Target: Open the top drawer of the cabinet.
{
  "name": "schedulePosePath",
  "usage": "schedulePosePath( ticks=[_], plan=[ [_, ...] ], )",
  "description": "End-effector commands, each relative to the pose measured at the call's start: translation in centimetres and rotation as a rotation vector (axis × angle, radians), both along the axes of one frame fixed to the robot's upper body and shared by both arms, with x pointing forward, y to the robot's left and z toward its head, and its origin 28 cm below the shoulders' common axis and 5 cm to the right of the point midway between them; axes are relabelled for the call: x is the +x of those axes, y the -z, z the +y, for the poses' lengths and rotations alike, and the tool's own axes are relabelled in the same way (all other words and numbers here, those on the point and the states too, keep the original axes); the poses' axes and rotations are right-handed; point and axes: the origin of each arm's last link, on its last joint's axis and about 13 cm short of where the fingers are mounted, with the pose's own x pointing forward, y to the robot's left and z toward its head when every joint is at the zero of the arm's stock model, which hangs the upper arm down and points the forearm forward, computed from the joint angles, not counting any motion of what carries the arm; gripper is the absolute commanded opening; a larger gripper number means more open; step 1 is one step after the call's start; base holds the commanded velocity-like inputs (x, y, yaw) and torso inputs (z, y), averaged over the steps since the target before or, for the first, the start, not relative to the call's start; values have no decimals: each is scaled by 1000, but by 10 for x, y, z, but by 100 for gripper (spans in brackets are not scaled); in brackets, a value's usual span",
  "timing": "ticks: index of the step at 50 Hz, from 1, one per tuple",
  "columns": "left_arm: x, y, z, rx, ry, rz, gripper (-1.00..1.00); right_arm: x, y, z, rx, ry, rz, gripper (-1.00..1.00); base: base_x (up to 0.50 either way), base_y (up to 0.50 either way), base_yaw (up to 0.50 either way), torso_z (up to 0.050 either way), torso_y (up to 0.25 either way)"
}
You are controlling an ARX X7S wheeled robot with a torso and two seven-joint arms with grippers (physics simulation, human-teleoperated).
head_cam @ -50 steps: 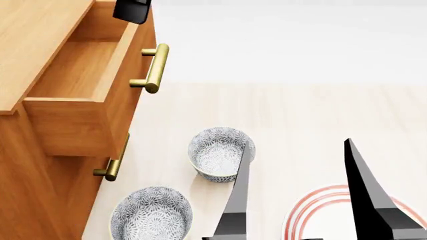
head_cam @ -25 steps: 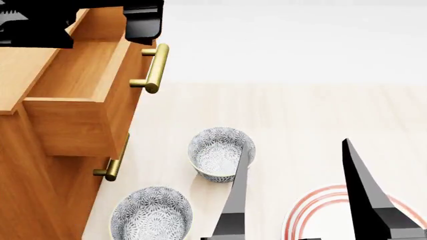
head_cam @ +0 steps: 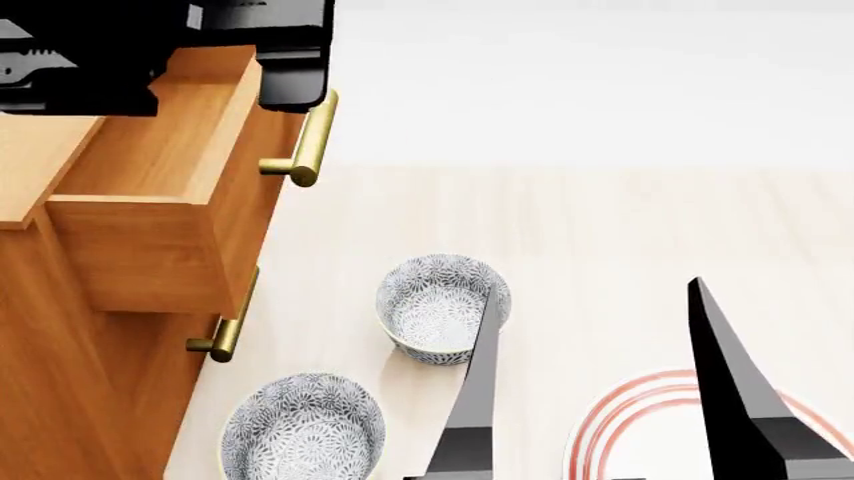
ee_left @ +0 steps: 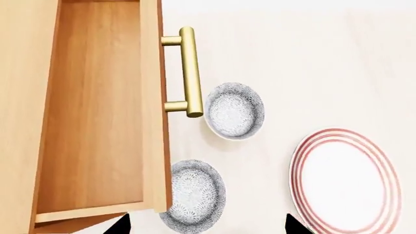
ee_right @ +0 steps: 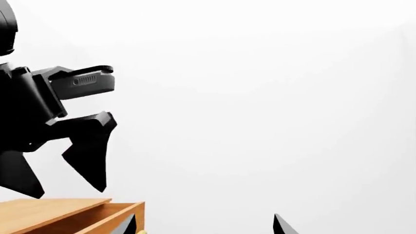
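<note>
Drawer (head_cam: 160, 170) at the cabinet's (head_cam: 67, 380) top stands pulled out, its box bare. Two patterned bowls (head_cam: 434, 305) below hold nothing. Left hand (ee_right: 65, 165) hangs open above; right hand (head_cam: 601, 380) open.

A pale wooden floor (head_cam: 601, 220) with faint plank lines meets a plain white wall (head_cam: 587, 80); the light is soft and even, casting faint shadows

No readable text, label, brand, number or sign is showing anywhere: none on the cabinet (head_cam: 80, 330), nor on the patterned bowls (head_cam: 438, 306) or striped plate (ee_left: 344, 180) lying beside it.
</note>
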Motion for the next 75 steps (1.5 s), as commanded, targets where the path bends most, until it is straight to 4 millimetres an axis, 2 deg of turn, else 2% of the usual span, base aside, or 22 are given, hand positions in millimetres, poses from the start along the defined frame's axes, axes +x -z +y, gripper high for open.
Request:
schedulePosePath(
  ticks=[1,9,24,37,46,48,50,75],
  plan=[
    [11,10,-5,62,-12,-93,100,4,-2,-2,4,9,-23,100,0,0,0,0,0],
    [21,30,-8,66,-4,-81,100,4,-2,-2,3,11,-24,100,0,0,0,0,0],
    [30,45,-9,52,8,-105,100,5,-1,-5,6,23,-20,100,0,0,0,0,0],
    [44,69,-7,56,-20,-122,100,3,-3,-8,5,35,-28,100,0,0,0,0,0],
    [51,73,-3,39,-58,-153,100,3,-3,-9,1,41,-29,100,0,0,0,0,0],
    [51,76,0,109,-37,-164,100,3,-3,-9,2,42,-28,100,0,0,0,0,0],
    [52,77,-1,64,-60,-150,100,2,-3,-9,2,42,-27,100,0,0,0,0,0],
    [59,96,0,77,-68,-147,100,4,0,-11,3,50,-21,100,0,0,0,0,0]
  ],
)
